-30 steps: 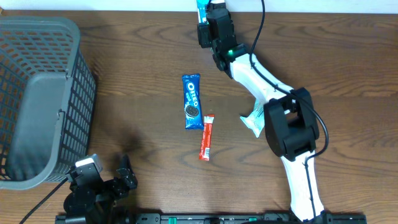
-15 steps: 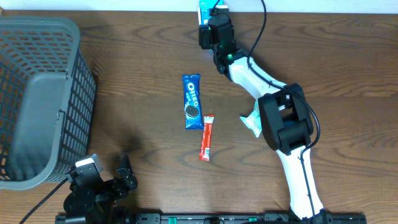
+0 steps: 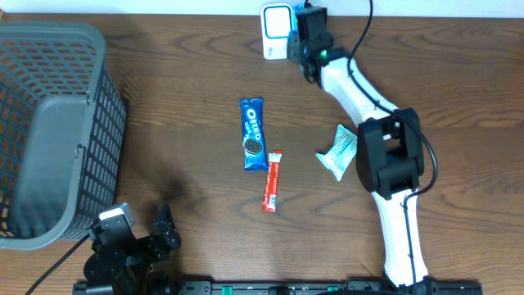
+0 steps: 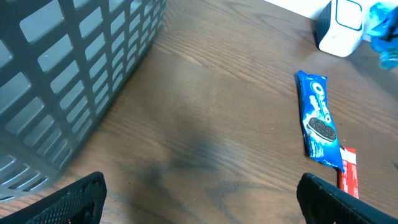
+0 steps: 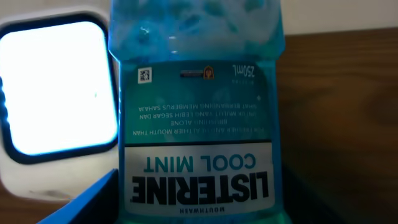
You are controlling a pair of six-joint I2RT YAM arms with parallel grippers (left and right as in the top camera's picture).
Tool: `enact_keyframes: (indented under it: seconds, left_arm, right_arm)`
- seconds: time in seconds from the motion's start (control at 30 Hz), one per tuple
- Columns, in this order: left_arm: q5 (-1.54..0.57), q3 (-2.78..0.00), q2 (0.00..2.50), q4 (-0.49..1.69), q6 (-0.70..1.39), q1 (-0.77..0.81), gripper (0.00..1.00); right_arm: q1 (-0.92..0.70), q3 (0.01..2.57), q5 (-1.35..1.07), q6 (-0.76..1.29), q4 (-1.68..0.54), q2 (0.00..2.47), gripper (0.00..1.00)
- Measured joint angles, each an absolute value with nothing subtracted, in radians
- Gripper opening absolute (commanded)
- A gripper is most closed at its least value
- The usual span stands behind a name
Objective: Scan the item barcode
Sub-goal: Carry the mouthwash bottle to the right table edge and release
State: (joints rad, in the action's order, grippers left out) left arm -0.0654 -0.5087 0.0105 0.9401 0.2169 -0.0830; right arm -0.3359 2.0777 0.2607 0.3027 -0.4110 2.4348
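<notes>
Nearest the robot's base, the left claw (image 4: 200, 180) hangs well above the dark wooden counter (image 3: 188, 123) with its two fingers spread wide and nothing between them. Just to its left stands a grey plastic mesh basket (image 3: 49, 123), which takes up that end of the counter. Further out, near the middle, a slim red stick packet (image 3: 272, 180) lies lengthwise, its far end close to the near end of a blue Oreo pack (image 3: 252, 133), which lies flat with its printed face up. To the right of both, partly tucked under the right arm, sits a crumpled teal-and-white pouch (image 3: 340, 152). At the far edge, against the pale wall, a small white scanner (image 3: 277, 20) stands on the counter. The right arm reaches across to it, and the right claw (image 3: 308, 20) grips a blue Listerine Cool Mint mouthwash bottle (image 5: 196, 124), fingers closed against its sides. The wrist camera shows the bottle filling most of its view, label upside down, just to the right of the scanner's bright white face. A small square code mark sits at the label's upper left; whether bottle and scanner touch cannot be told.
</notes>
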Motion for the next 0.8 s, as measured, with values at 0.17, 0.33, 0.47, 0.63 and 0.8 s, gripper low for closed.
enact_keyframes:
  seconds: [0.17, 0.33, 0.47, 0.63, 0.8]
  left_arm:
    - [-0.065, -0.509, 0.010, 0.940, 0.217, -0.083, 0.98]
    - [-0.065, -0.509, 0.010, 0.940, 0.217, -0.083, 0.98]
    - [-0.065, -0.509, 0.010, 0.940, 0.217, -0.083, 0.98]
    - [-0.065, -0.509, 0.010, 0.940, 0.217, -0.083, 0.98]
    - [-0.065, -0.509, 0.010, 0.940, 0.217, -0.083, 0.98]
  right_arm:
    - [-0.290, 2.160, 0.319, 0.283, -0.643, 2.367, 0.42]
    - [-0.177, 2.178, 0.364, 0.276, -0.837, 2.274, 0.38]
    - [-0.057, 2.191, 0.383, 0.274, -0.957, 2.260, 0.36]
    - [0.112, 2.189, 0.386, 0.273, -1.016, 2.260, 0.34]
    - [0.262, 2.161, 0.399, 0.273, -1.018, 2.260, 0.35]
